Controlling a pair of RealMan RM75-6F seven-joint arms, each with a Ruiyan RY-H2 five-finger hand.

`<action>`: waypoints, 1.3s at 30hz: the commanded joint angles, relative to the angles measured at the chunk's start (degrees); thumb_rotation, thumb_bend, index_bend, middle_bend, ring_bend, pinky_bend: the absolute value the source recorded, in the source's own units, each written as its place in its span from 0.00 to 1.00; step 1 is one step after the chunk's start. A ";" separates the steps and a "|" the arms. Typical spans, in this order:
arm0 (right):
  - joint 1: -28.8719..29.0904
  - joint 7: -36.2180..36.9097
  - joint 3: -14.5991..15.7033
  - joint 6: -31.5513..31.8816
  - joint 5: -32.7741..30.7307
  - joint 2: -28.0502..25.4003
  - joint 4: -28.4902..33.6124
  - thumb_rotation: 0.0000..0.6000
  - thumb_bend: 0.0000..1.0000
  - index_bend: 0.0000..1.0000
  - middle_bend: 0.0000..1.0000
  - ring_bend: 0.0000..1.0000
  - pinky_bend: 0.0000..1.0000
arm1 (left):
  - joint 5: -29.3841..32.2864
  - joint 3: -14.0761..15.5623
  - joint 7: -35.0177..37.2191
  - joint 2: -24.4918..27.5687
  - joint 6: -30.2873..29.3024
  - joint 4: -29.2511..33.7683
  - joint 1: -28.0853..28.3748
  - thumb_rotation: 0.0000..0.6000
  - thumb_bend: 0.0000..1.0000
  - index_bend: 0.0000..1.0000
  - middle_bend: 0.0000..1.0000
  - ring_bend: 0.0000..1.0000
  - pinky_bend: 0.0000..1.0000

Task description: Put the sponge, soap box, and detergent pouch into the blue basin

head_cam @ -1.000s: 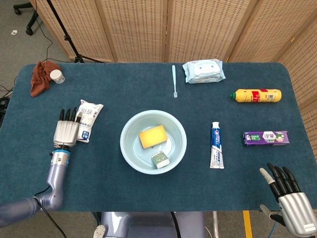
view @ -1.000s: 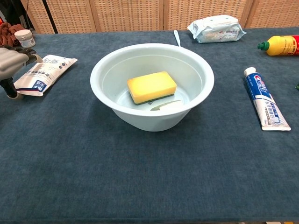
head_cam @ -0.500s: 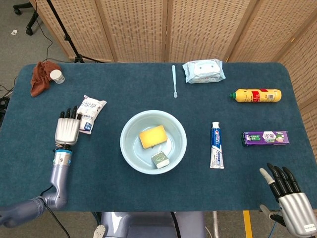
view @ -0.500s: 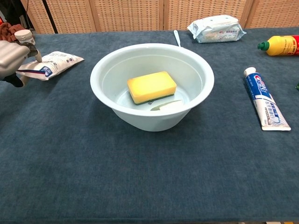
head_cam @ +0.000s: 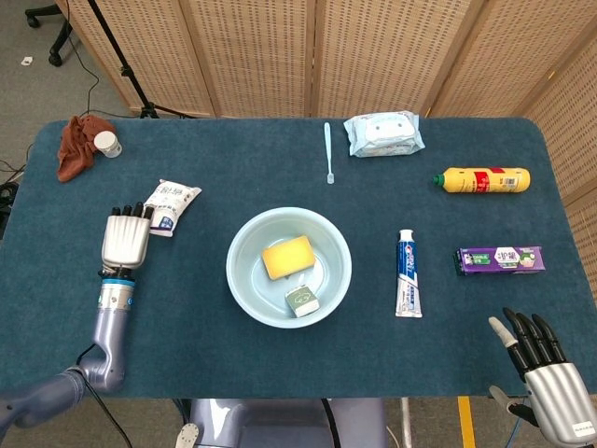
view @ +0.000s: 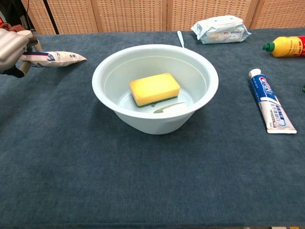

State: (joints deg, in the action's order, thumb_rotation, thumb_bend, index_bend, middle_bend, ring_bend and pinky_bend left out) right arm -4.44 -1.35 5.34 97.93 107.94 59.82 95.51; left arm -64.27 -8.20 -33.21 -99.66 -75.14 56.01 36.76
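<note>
The pale blue basin (head_cam: 241,280) (view: 109,67) sits mid-table. Inside it lie a yellow sponge (head_cam: 287,257) (view: 155,88) and a small white-and-green soap box (head_cam: 302,301) (view: 170,108). The white detergent pouch (head_cam: 171,205) (view: 55,58) hangs a little above the cloth, left of the basin, gripped at its near end by my left hand (head_cam: 125,243) (view: 12,50). My right hand (head_cam: 544,373) is held above the table's front right corner, fingers apart, holding nothing.
A toothpaste tube (head_cam: 408,272) (view: 268,101) lies right of the basin, with a purple box (head_cam: 499,259) further right. A yellow bottle (head_cam: 483,179), wipes pack (head_cam: 383,133), toothbrush (head_cam: 328,151), brown cloth (head_cam: 75,147) and small white jar (head_cam: 108,143) line the far side.
My left hand has lifted the pouch off the cloth and carried it slightly away from me; its free end now points toward the basin. The right hand has not moved.
</note>
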 commanded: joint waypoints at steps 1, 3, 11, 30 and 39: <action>0.00 0.04 -0.03 0.04 -0.04 0.01 -0.01 1.00 0.10 0.06 0.00 0.00 0.00 | -1.70 -0.61 1.55 -0.28 -1.05 -0.74 -0.04 1.00 0.53 0.73 0.44 0.47 0.48; 0.00 0.06 -0.02 0.03 -0.05 -0.01 -0.01 1.00 0.10 0.06 0.00 0.00 0.00 | -2.37 -0.97 1.96 -0.28 -1.42 -0.96 -0.05 1.00 0.54 0.73 0.46 0.49 0.50; -0.03 0.14 -0.03 0.11 -0.08 0.00 -0.05 1.00 0.10 0.06 0.00 0.00 0.00 | -4.59 -3.09 2.68 0.46 -3.56 -0.46 0.09 1.00 0.56 0.75 0.49 0.55 0.54; -0.07 0.07 0.04 0.13 0.00 0.01 -0.06 1.00 0.10 0.06 0.00 0.00 0.00 | -6.76 -7.72 0.87 4.56 -6.88 4.77 0.69 1.00 0.60 0.80 0.54 0.59 0.58; -0.08 0.22 0.05 0.21 0.01 -0.04 -0.06 1.00 0.10 0.06 0.00 0.00 0.00 | -7.10 -9.97 -0.94 6.04 -7.95 10.18 1.66 1.00 0.60 0.80 0.54 0.59 0.58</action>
State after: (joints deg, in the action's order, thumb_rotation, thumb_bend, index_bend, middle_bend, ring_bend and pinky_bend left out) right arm -4.52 -1.14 5.39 98.13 107.96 59.78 95.44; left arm -71.24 -17.65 -33.76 -93.78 -82.75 65.27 38.09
